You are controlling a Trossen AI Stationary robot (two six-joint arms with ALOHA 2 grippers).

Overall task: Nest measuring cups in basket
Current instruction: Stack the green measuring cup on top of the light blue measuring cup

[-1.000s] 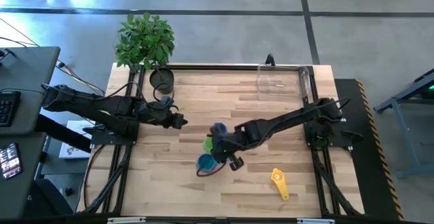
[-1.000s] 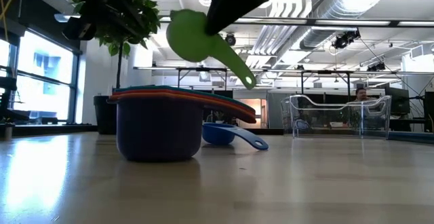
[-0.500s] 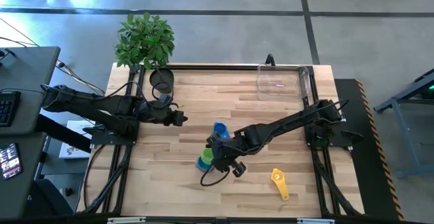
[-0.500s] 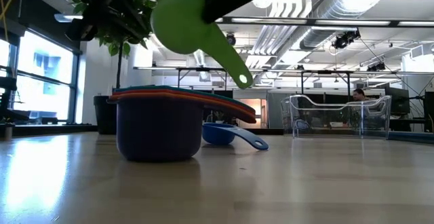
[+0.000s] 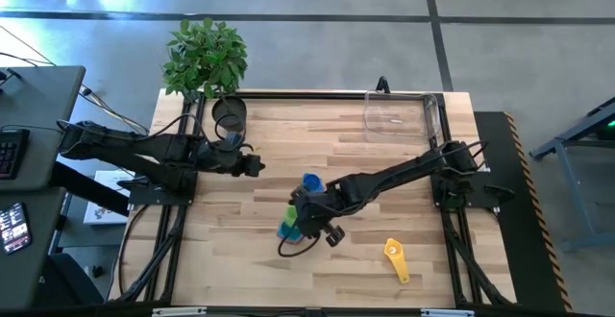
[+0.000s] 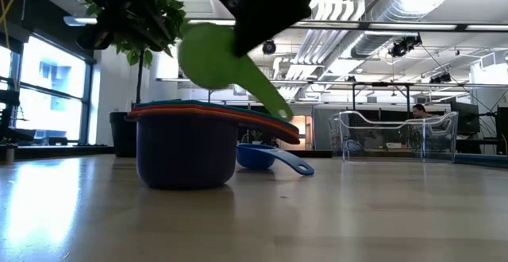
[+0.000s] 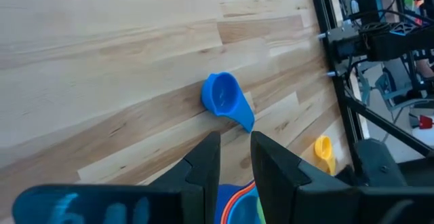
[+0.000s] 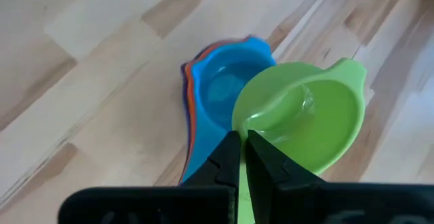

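A stack of nested measuring cups (image 6: 186,147), purple at the bottom with red, orange and teal rims (image 8: 220,88), rests on its base near the table's middle (image 5: 286,231). My right gripper (image 5: 309,213) is shut on a green cup (image 6: 210,55), just above the stack. Behind the stack a blue cup (image 5: 310,182) lies on the table. A yellow cup (image 5: 394,256) lies near the front right. The clear basket (image 5: 399,115) stands at the far right. My left gripper (image 5: 252,166) hovers at the left with its fingers a little apart and nothing between them. My right gripper pinches the green cup's handle (image 8: 243,127) between its two fingers, close to where it joins the bowl. The fingers slant down from the table's right. The cup hangs tilted, clear of the table, its handle end (image 6: 279,111) down by the stack's rim; whether it touches, I cannot tell.
A black pot (image 5: 229,113) with a leafy plant (image 5: 205,56) stands at the far left corner. A black frame (image 5: 317,94) borders the table. Bare wood lies between the stack and the basket.
My right gripper has carried the green cup toward the table's left and near edge and down over the stack, rolling a little. The cup now hangs lower, its handle end level with the stack's rim. The stack, blue cup and yellow cup have stayed put.
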